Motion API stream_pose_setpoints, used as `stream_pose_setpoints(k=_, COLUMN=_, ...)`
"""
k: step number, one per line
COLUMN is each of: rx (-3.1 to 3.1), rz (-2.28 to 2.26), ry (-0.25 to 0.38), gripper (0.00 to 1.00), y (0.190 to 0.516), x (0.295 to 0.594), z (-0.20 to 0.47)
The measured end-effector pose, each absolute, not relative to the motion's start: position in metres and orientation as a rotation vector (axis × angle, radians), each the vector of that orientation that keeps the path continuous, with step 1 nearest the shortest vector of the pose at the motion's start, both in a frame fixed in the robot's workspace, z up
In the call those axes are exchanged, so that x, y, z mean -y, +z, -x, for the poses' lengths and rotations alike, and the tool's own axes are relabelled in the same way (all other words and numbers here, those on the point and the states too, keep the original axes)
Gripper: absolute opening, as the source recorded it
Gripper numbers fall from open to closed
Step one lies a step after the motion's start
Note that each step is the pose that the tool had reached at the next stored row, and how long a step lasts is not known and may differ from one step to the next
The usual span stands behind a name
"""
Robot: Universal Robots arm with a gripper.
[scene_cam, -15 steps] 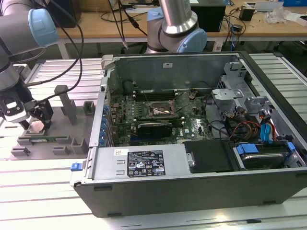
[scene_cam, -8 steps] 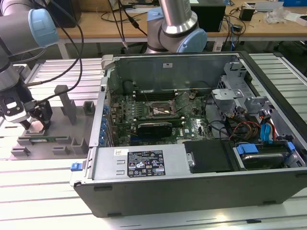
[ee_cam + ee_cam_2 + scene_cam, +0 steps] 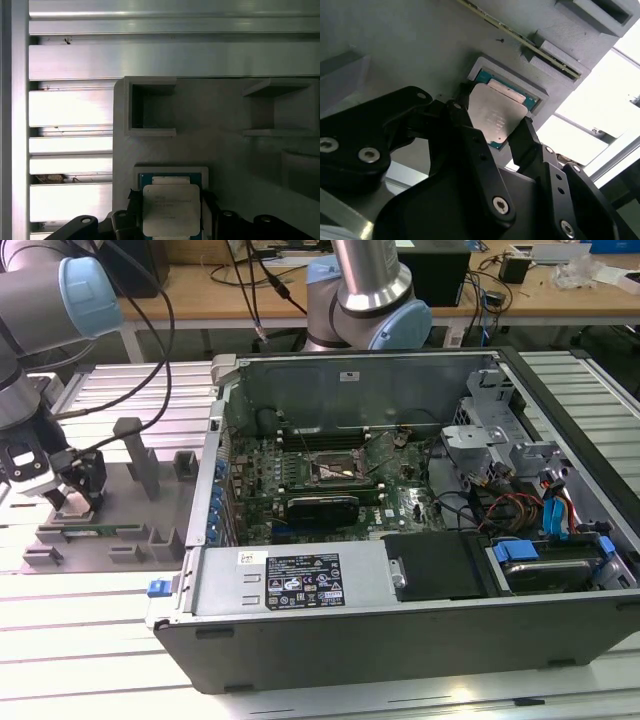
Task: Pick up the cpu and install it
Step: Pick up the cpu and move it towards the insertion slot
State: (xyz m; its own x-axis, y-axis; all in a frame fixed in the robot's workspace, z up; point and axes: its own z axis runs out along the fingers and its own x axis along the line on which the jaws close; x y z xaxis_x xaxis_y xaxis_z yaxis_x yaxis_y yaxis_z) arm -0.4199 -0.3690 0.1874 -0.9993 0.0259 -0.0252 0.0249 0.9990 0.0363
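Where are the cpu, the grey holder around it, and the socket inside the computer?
cpu (image 3: 495, 112): second wrist view, middle of its silver top.
grey holder (image 3: 212, 130): first wrist view, bare flat face between two pockets.
socket (image 3: 335, 472): exterior view, middle of its square frame on the board.

wooden desk (image 3: 190, 298) w/ cables (image 3: 262, 290) at back; ribbed alu table (image 3: 80, 640), bright glare.

Tally: one cpu (image 3: 496, 114), pinched between the jaws; one gripper (image 3: 493, 120), two black jaws. Under the jaws one grey fixture plate (image 3: 220, 145) on one slatted metal counter (image 3: 70, 107), with two open square pockets (image 3: 152, 110) just beyond the jaws in the first wrist view. Well away from the jaws, one open computer case (image 3: 400, 360), holding one motherboard (image 3: 300, 480) with one socket (image 3: 338, 472).
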Motion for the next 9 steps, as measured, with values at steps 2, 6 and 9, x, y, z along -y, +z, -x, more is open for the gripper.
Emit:
stream_pose_setpoints(k=2, rx=-3.115, rz=-0.04, ry=0.056, gripper=0.57, y=0.1878, x=0.369, z=0.4199)
stream_pose_setpoints(k=6, rx=-3.115, rz=-0.04, ry=0.056, gripper=0.57, y=0.1878, x=0.369, z=0.4199)
stream_pose_setpoints(k=9, rx=-3.115, rz=-0.04, ry=0.056, gripper=0.57, y=0.1872, x=0.369, z=0.4199)
